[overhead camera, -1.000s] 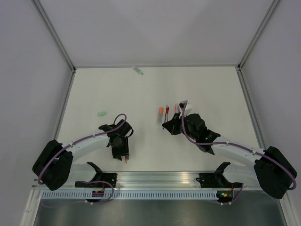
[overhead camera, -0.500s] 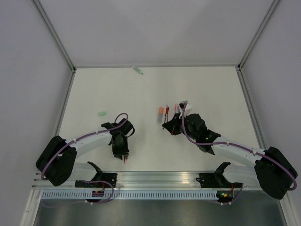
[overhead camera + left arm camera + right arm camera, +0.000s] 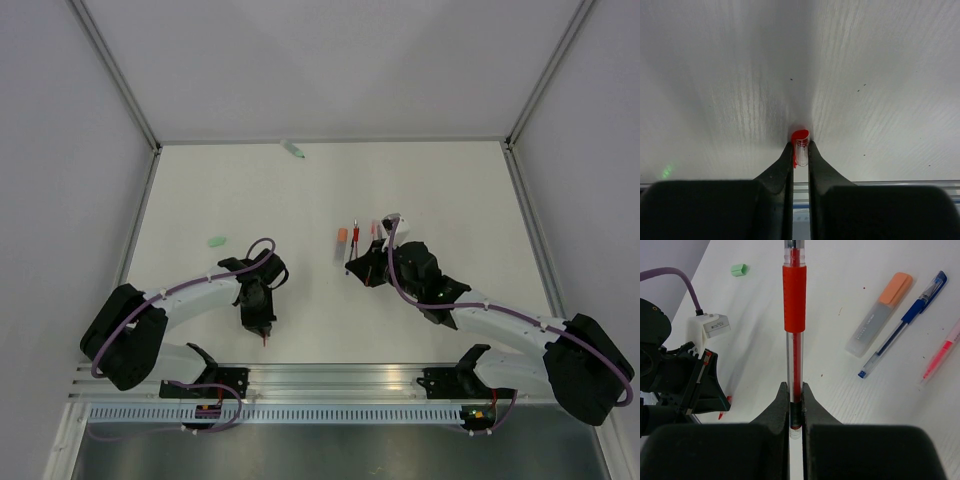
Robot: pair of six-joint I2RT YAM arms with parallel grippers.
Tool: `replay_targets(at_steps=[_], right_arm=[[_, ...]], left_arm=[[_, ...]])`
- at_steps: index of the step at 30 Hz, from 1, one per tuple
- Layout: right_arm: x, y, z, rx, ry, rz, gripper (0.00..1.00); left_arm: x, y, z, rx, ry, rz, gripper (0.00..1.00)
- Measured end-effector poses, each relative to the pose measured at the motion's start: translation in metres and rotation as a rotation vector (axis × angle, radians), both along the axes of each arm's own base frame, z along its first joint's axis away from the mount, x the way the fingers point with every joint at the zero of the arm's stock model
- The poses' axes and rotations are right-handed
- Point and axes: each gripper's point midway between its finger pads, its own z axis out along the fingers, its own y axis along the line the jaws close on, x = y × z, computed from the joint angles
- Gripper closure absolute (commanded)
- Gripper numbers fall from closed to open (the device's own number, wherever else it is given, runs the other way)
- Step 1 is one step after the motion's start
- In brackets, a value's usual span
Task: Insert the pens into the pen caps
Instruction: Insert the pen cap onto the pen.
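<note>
Pickup was the step in hand: your left gripper [image 3: 800, 152] had its jaws narrow, pinching the red cap [image 3: 800, 136] by the table's [image 3: 450, 190] near edge. Your right gripper [image 3: 795, 392] gripped the red pen [image 3: 794, 300]. Next, you needed to lift the cap and align its mouth with the pen's tip.

Red pen [image 3: 794, 315] end cropped, R wrist.
</note>
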Motion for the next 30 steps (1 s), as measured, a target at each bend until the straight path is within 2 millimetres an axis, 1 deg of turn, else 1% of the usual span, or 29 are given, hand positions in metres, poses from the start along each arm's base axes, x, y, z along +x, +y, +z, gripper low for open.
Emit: replay_targets(at_steps=[3, 6, 11, 14, 16, 18, 20, 23, 26, 30], right_arm=[[0.0, 0.0, 0.003, 0.006, -0.007, 0.0, 1.0], [-0.001, 0.0, 0.004, 0.009, -0.009, 0.003, 1.0], [-0.004, 0.005, 0.003, 0.016, -0.006, 0.038, 1.0], [-0.008, 0.012, 0.003, 0.028, -0.001, 0.082, 1.0], [-0.011, 0.018, 0.004, 0.044, -0.002, 0.116, 1.0], [-0.016, 0.023, 0.008, 0.063, -0.005, 0.157, 1.0], [-0.021, 0.028, 0.013, 0.079, -0.008, 0.2, 1.0], [-0.031, 0.036, 0.027, 0.099, -0.04, 0.265, 1.0], [-0.045, 0.04, 0.049, 0.123, -0.109, 0.324, 1.0], [-0.064, 0.046, 0.086, 0.187, -0.233, 0.401, 1.0]], left_arm=[[0.002, -0.005, 0.0, -0.022, -0.004, -0.002, 0.98], [0.008, -0.014, 0.001, -0.059, -0.018, -0.008, 0.98], [0.028, -0.03, 0.005, -0.111, -0.08, -0.024, 0.98], [0.043, -0.041, 0.014, -0.146, -0.131, -0.038, 0.98], [0.056, -0.051, 0.027, -0.185, -0.187, -0.05, 0.98], [0.073, -0.064, 0.048, -0.25, -0.278, -0.06, 0.98], [0.088, -0.075, 0.077, -0.333, -0.393, -0.066, 0.98], [0.106, -0.091, 0.135, -0.49, -0.598, -0.077, 0.96], [0.114, -0.101, 0.193, -0.638, -0.781, -0.091, 0.96], [0.113, -0.106, 0.251, -0.782, -0.949, -0.113, 0.96]])
